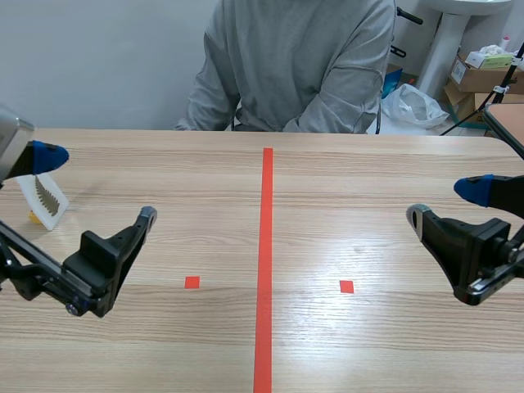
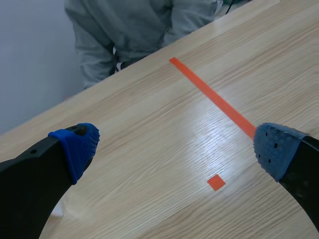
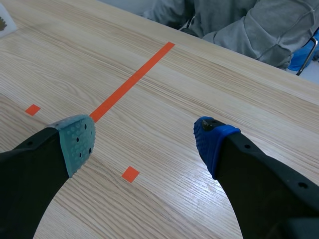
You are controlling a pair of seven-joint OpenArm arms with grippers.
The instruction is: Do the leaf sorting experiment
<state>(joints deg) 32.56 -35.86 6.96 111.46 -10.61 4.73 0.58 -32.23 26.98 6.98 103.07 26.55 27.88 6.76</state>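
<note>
A white card with a dark leaf picture [image 1: 46, 201] stands tilted on the wooden table [image 1: 344, 188] at the far left; a corner of this leaf card [image 3: 5, 25] shows far off in the right wrist view. My left gripper [image 1: 97, 185] hangs open just right of the card, holding nothing. In its own view the left gripper [image 2: 174, 149] has only bare wood and a small orange-red square between its blue pads. My right gripper [image 1: 446, 202] stands open and empty over the table's right side. The right gripper [image 3: 144, 142] also spans only bare table and a small orange-red square.
A person in a grey sweatshirt [image 1: 295, 65] sits across the table, arms held close to the body. An orange-red tape line runs down the table's middle. Cardboard boxes [image 1: 483, 78] and a plastic bag [image 1: 413, 105] lie on the floor at the back right.
</note>
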